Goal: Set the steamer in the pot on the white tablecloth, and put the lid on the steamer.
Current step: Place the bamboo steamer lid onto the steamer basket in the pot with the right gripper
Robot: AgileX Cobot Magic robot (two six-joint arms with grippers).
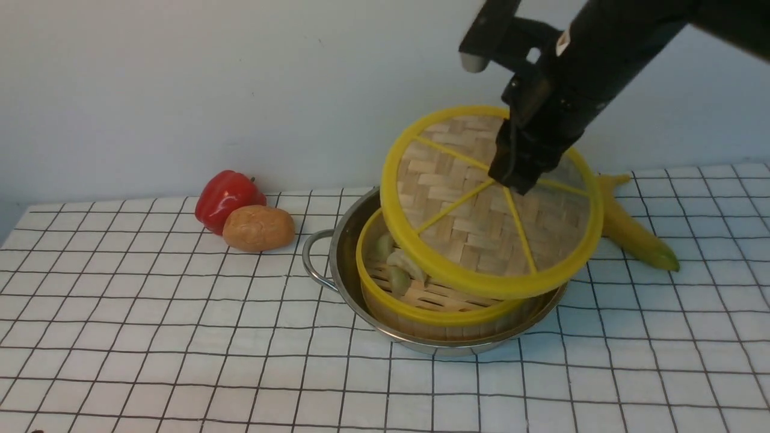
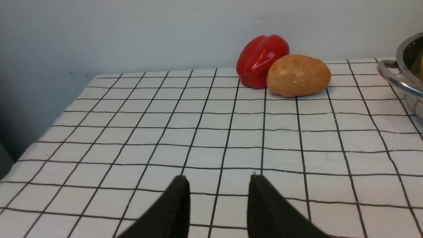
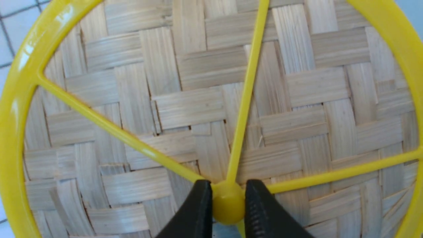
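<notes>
The lid (image 1: 469, 228) looks light and stiff; your right gripper (image 3: 226, 185) pinches its knob (image 3: 228, 203), your left gripper (image 2: 218, 185) gapes empty.

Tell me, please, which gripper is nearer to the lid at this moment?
The right. The right gripper grips the lid by its centre knob, holding it tilted above the steamer. The left gripper hangs open over the tablecloth, well left of the pot.

Plain pale grey wall (image 1: 180, 78), bare and matte, soft even light
</notes>
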